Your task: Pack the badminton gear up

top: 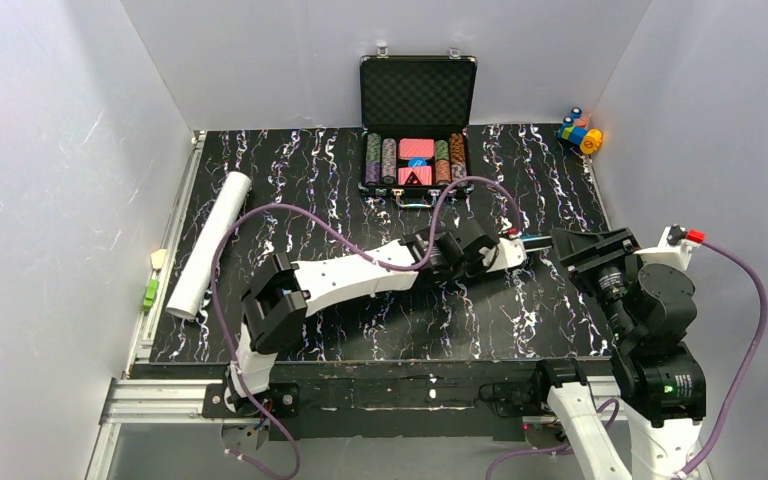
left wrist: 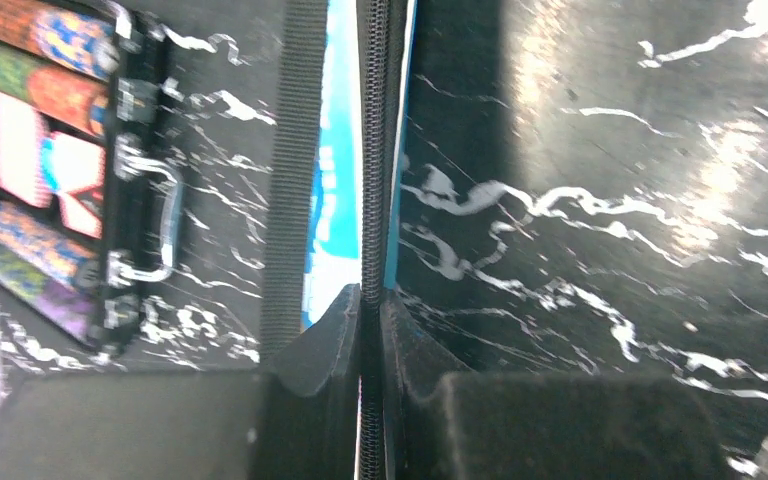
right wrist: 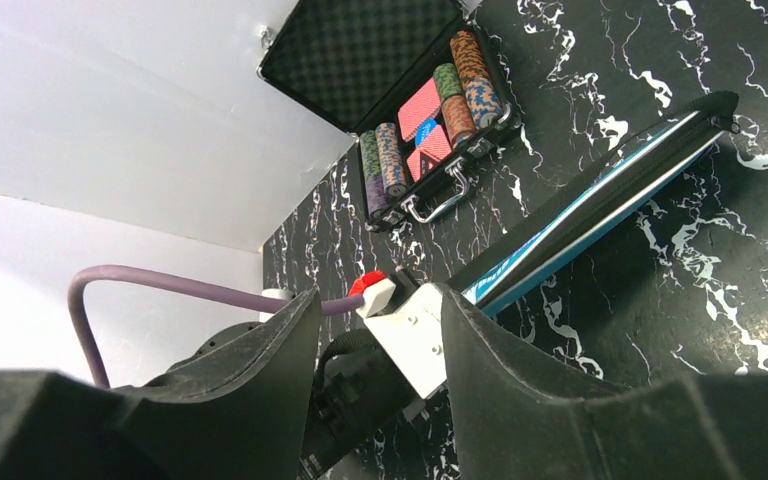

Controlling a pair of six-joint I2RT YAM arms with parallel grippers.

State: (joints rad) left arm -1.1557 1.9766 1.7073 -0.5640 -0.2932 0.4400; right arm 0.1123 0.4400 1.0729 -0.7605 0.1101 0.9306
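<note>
The blue racket bag (right wrist: 615, 195) with white lettering stands on its edge over the black marbled table, seen edge-on as a thin sliver (top: 535, 238) in the top view. My left gripper (left wrist: 370, 295) is shut on the bag's black zip edge (left wrist: 373, 150), reaching across the table's middle (top: 513, 247). A black strap (left wrist: 295, 180) runs along the bag's blue side (left wrist: 335, 180). My right gripper (right wrist: 378, 295) is open just right of the bag's end (top: 565, 243), holding nothing; the left arm's wrist shows beyond its fingers. The long white tube (top: 210, 245) lies at the table's left edge.
An open black case of poker chips (top: 417, 130) sits at the back centre (left wrist: 60, 170) (right wrist: 420, 110). Small colourful toy blocks (top: 580, 130) lie in the back right corner. White walls close in the table on three sides. A purple cable (top: 360, 235) arcs over the left arm.
</note>
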